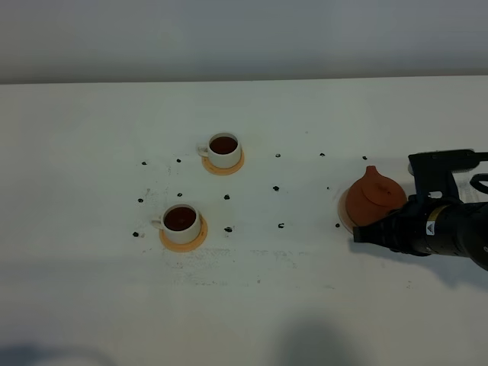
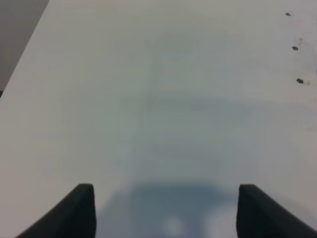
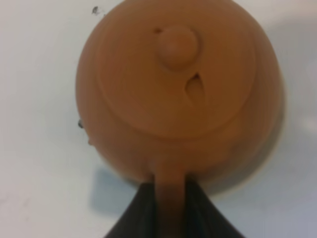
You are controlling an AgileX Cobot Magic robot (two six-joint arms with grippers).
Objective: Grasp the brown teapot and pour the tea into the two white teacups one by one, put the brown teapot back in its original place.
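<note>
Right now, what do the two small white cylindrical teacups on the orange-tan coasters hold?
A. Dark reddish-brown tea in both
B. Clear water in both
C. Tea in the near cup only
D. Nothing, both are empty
A: in the high view the far white teacup and the near white teacup both show a dark reddish-brown surface inside, each standing on its own coaster.

High camera looking down from the front on the white table (image 1: 91,305), left wrist camera low over bare table facing dark specks (image 2: 299,80), right wrist camera pressed close above the brown teapot (image 3: 178,89), a teapot also seen at the high view's right
</note>
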